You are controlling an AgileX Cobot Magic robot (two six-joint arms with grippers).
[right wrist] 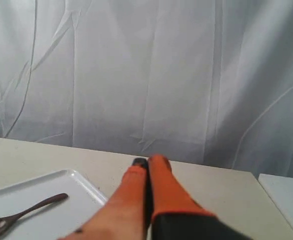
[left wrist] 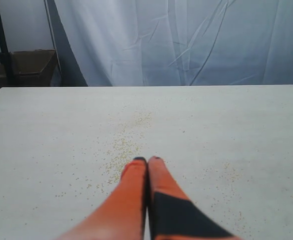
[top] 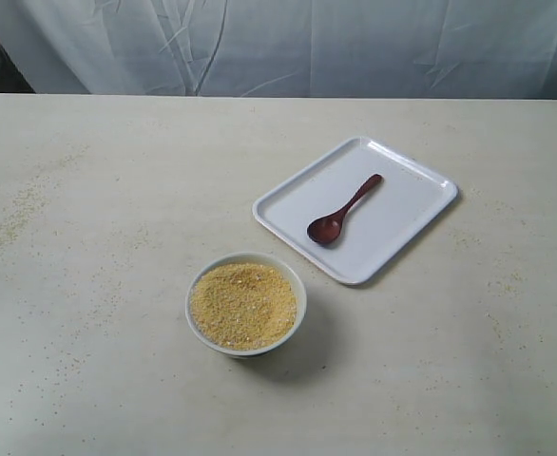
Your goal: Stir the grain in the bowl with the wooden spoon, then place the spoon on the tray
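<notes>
The white bowl (top: 245,303) stands near the table's front middle, filled with a mound of yellow grain (top: 243,305). Behind it to the right lies the white tray (top: 407,195), and the dark wooden spoon (top: 343,210) rests flat on it, oval end toward the bowl. The right wrist view shows the spoon (right wrist: 24,213) on the tray (right wrist: 56,220) beside my right gripper (right wrist: 149,161), which is shut and empty. My left gripper (left wrist: 147,160) is shut and empty above bare table with scattered grains. Neither gripper appears in the exterior view.
Loose grains (top: 17,211) are scattered over the pale table, thickest at the left. A white curtain (top: 288,43) hangs behind the far edge. A dark stand and box (left wrist: 24,67) sit beyond the table's corner in the left wrist view.
</notes>
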